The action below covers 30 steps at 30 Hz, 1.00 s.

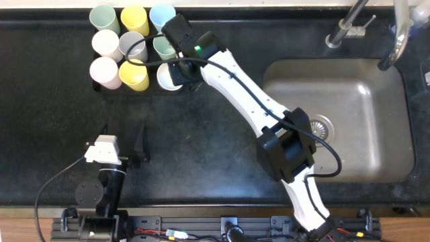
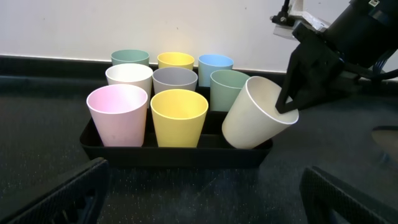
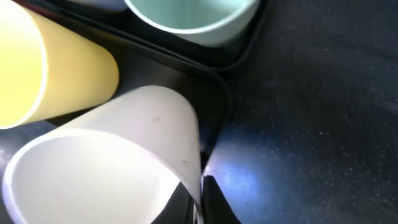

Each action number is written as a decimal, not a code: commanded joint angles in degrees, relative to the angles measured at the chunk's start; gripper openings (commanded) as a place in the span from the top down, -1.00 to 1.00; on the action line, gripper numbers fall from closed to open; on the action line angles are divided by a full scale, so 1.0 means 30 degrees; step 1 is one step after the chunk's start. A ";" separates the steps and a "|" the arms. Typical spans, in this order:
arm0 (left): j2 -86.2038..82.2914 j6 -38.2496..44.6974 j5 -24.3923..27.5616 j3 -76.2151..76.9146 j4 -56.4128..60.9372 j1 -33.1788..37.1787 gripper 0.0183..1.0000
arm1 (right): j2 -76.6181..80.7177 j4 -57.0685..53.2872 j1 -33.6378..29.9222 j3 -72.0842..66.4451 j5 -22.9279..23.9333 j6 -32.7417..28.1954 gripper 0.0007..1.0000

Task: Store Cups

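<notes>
One dark desk (image 1: pixel 201 154) is carrying everything, with a sink (image 1: pixel 349 121) lying at its right. At the far left a tray (image 2: pixel 174 154) is holding eight upright cups (image 2: pixel 175 81), leaving only its near-right corner free. Above that corner the right end effector (image 2: pixel 287 102) is pinching the white cup (image 2: pixel 252 121) by its rim and tilting it, probably so the base is entering the slot first. The left end effector (image 2: pixel 205 168) is resting nearer, fingers spread and gripping nothing, seemingly parked out of the way.
</notes>
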 commanded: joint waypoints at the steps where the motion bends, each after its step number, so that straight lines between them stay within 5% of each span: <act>1: -0.0204 0.0408 0.0328 -0.0022 -0.0066 0.0175 -1.00 | 0.0087 0.0423 0.0240 0.0372 0.0080 0.0117 0.82; 13: -0.0204 0.0408 0.0328 -0.0022 -0.0066 0.0175 -1.00 | 0.0087 0.0357 0.0226 0.0248 0.0073 0.0102 0.67; 24: -0.0204 0.0408 0.0328 -0.0022 -0.0066 0.0175 -1.00 | -0.2011 0.1005 -0.0459 0.0255 -0.0634 -0.0342 0.32; 30: -0.0204 0.0408 0.0328 -0.0022 -0.0066 0.0175 -1.00 | -0.6295 0.0707 -0.2361 0.0240 -0.0641 -0.3774 -0.05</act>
